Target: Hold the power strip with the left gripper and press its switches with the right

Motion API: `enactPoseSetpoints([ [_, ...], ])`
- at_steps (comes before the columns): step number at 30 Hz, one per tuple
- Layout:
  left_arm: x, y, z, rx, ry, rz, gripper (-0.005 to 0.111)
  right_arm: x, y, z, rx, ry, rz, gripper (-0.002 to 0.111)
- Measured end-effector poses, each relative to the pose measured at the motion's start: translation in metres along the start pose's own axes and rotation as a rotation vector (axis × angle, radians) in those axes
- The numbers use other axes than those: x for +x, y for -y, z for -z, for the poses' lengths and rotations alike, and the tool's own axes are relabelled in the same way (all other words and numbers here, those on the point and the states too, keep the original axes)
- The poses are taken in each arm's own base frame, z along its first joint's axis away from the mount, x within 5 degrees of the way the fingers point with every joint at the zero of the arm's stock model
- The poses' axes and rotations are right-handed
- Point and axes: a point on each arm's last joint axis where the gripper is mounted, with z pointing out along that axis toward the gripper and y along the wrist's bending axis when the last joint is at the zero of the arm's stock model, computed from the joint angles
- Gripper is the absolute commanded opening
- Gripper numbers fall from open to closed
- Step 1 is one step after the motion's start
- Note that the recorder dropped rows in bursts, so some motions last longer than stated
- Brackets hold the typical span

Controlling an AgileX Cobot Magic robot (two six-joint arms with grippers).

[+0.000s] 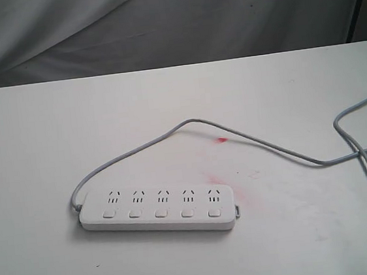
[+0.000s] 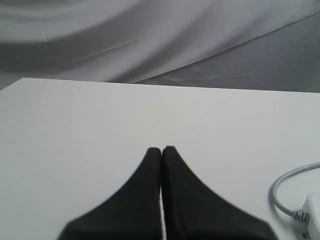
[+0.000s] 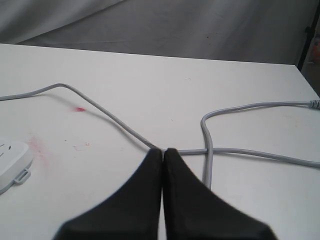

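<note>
The white table [image 1: 38, 126] fills most of the exterior view, and neither arm shows in that view. The power strip [image 1: 158, 209] lies flat on it, a little toward the left and near side. Its long axis runs across the view from left to right, with the right end slightly nearer to the camera. The grey cord [image 1: 256, 140] leaves the strip at its left end, goes in an arc toward the back, and then runs away to the right, where it crosses over itself.

The left gripper [image 2: 161, 150] is closed, its two black fingers pressed together with nothing between them. In its wrist view only the cord end of the strip [image 2: 312, 215] appears, at the border of the picture. So the strip lies off to the side of this gripper and not in front of it.

The right gripper [image 3: 163, 150] is closed and empty as well. The crossing of the cord [image 3: 207, 150] lies just in front of its tips, and the other end of the strip [image 3: 12, 160] is well to the side.

Each arm seems to face its own end of the strip. Which one is nearer I cannot say with certainty.

The five switches [image 1: 160, 213] sit in one row along the near edge, all facing up.
</note>
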Motion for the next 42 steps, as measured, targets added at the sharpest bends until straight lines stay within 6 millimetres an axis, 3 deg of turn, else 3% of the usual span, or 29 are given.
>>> enactPoseSetpoints([
  [5,0.004,0.0,0.002,-0.002,-0.087,0.0,0.0,0.0,0.0,0.0,0.0,0.0,0.0,0.0],
  [14,-0.045,0.0,0.02,0.0,0.032,0.0,0.0,0.0,0.0,0.0,0.0,0.0,0.0,0.0],
  [22,-0.074,0.001,0.034,0.001,0.122,0.001,0.0,0.0,0.0,0.0,0.0,0.0,0.0,0.0],
  [32,-0.111,0.001,0.016,-0.001,0.032,0.0,0.0,0.0,0.0,0.0,0.0,0.0,0.0,0.0],
  [42,-0.17,0.002,-0.003,-0.001,0.028,0.0,0.0,0.0,0.0,0.0,0.0,0.0,0.0,0.0],
])
